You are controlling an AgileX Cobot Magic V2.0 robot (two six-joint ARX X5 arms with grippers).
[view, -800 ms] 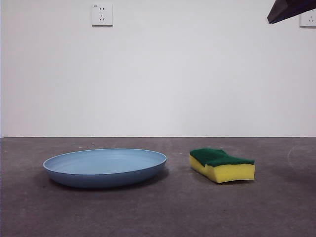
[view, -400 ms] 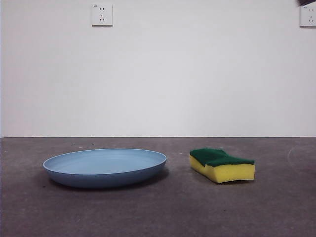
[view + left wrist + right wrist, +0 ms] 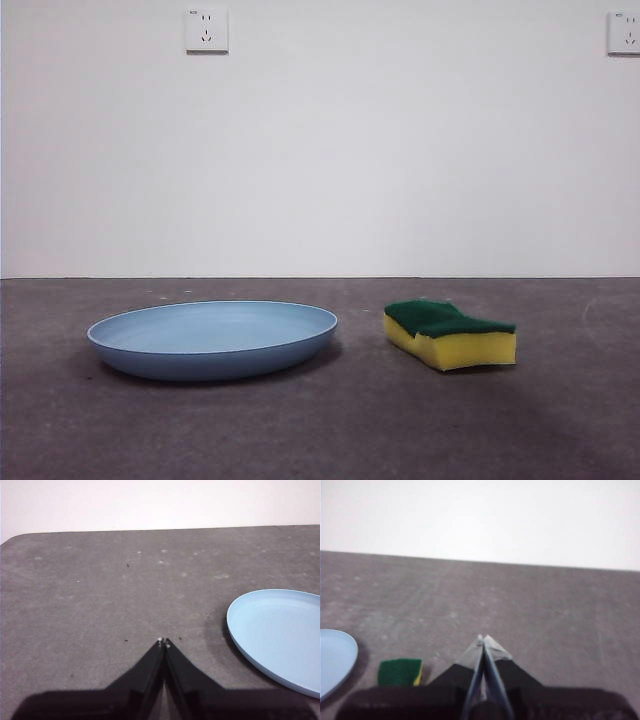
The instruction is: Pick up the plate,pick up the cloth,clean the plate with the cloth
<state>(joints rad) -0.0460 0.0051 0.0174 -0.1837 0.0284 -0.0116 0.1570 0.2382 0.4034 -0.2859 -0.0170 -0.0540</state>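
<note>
The light-blue plate lies flat on the grey table, left of centre in the front view. The cloth, a yellow sponge with a dark green top, lies to its right, apart from it. My left gripper is shut and empty, raised over bare table beside the plate. My right gripper is shut and empty, raised over the table with the sponge and the plate's edge off to one side. Neither gripper shows in the front view.
A white wall stands behind the table with two sockets, one upper left and one upper right. The table's rounded far corner shows in the left wrist view.
The black arm tip at the top right corner of the front view has withdrawn upward and out of the picture. The plate and the sponge have not moved.
</note>
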